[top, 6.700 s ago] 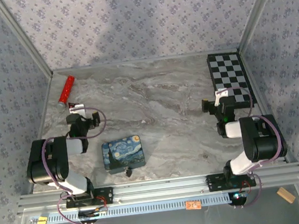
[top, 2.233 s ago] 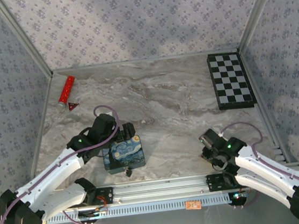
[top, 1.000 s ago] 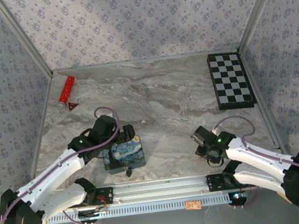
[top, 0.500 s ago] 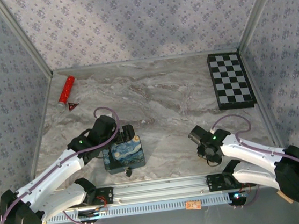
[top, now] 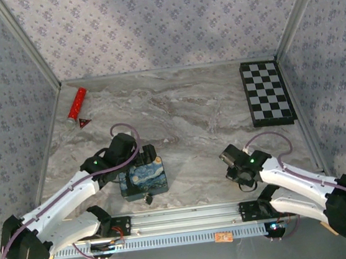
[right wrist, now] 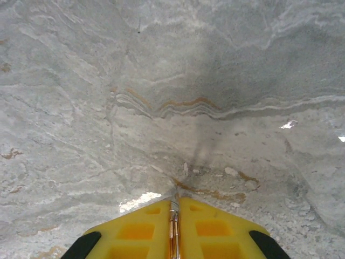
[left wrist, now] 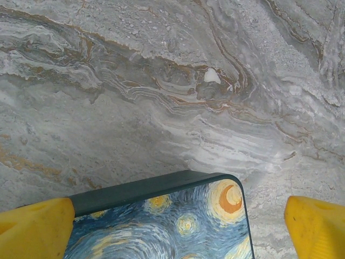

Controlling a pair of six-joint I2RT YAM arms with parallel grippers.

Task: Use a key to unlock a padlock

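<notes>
At the near left of the marble table [top: 190,112], a blue painted tin [top: 143,178] lies flat with its swirled yellow-and-blue lid up. The padlock [top: 148,198], a tiny blackish lump with a small silvery part, sits against the tin's near edge, close to the rail. Whether the two touch cannot be told from above. Nothing holds the padlock.

The left hand [top: 146,156] hangs over the tin's far edge, spread wide. In the left wrist view its yellow fingers [left wrist: 35,229] stand well apart, one over the lid near the tin's left side and the other beyond its right corner, with the rounded far corner and bare marble between them. Neither finger can be seen touching the tin.

The right hand [top: 241,177] is low over the near right of the table, well apart from the tin and padlock. Its yellow fingers [right wrist: 140,232] are pressed together, pinching a thin silvery-coppery sliver, seemingly the key [right wrist: 173,232] seen edge-on. Marble lies just beyond the fingertips.

At the far left a red cylinder [top: 76,103] lies by the wall, with a small dark-red triangle [top: 84,121] just nearer. A checkerboard [top: 267,92] lies flat at the far right.
</notes>
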